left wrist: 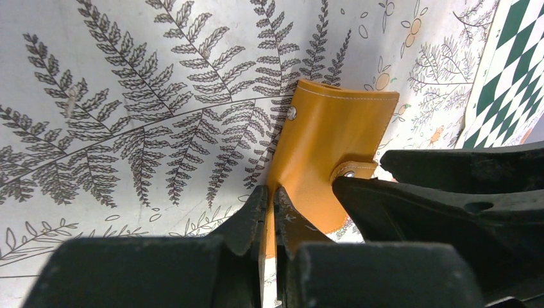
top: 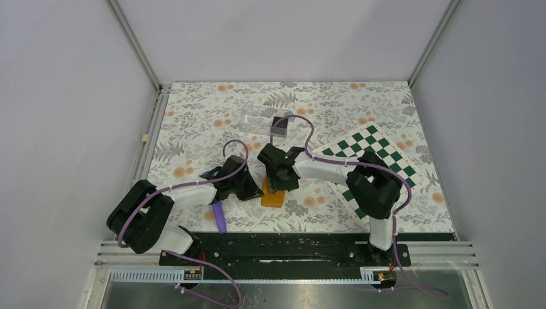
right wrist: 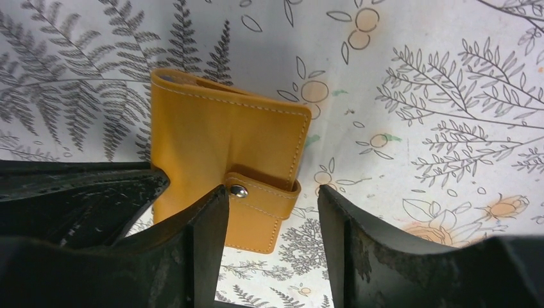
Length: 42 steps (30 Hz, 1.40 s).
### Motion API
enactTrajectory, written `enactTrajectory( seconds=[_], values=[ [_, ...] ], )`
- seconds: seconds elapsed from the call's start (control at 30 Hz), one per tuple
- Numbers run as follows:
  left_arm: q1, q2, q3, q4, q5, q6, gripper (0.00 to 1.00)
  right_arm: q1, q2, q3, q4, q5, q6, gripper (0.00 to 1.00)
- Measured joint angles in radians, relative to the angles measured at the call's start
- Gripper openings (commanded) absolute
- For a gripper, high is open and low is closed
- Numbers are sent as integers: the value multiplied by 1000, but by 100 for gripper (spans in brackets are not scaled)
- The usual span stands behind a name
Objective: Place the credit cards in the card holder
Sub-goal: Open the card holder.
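The orange card holder (top: pixel 273 196) lies closed on the floral cloth near the front middle, its snap strap (right wrist: pixel 256 192) fastened. My left gripper (left wrist: pixel 269 200) is shut on the edge of the card holder's cover (left wrist: pixel 327 138); orange shows between the jaws. My right gripper (right wrist: pixel 272 206) is open just above the card holder (right wrist: pixel 218 138), with one finger (right wrist: pixel 208 221) by the snap. In the top view both grippers meet at the card holder, the left (top: pixel 250 187) and the right (top: pixel 281 178). A dark credit card (top: pixel 280 124) sits at the right end of the clear box.
The clear plastic box (top: pixel 257 119) lies at the back middle. A green and white chessboard (top: pixel 380 161) lies at the right, under the right arm. A purple strip (top: pixel 219 217) lies by the left arm near the front edge.
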Motion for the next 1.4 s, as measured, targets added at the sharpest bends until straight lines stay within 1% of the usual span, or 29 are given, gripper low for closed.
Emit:
enactTrajectory(
  seconds=[0.13,0.33,0.4,0.53,0.6,1.1,1.27,1.4],
  values=[
    [0,0,0,0,0,0,0,-3,0,0,32,-16,4,61],
    [0,0,0,0,0,0,0,-4,19,9,44,-21,12,56],
    [0,0,0,0,-1,-1,0,-4,41,34,21,-18,16,52],
    [0,0,0,0,-2,-4,0,-4,64,77,-25,10,30,40],
    [-1,0,0,1,-3,-6,0,-3,65,80,-35,25,41,38],
    [-23,35,24,21,-29,-34,0,4,43,69,-54,121,85,36],
    [-35,49,41,11,-39,-41,0,4,18,52,-57,146,88,38],
    [-40,52,52,-7,-45,-42,0,-17,-19,21,-99,177,88,39]
  ],
)
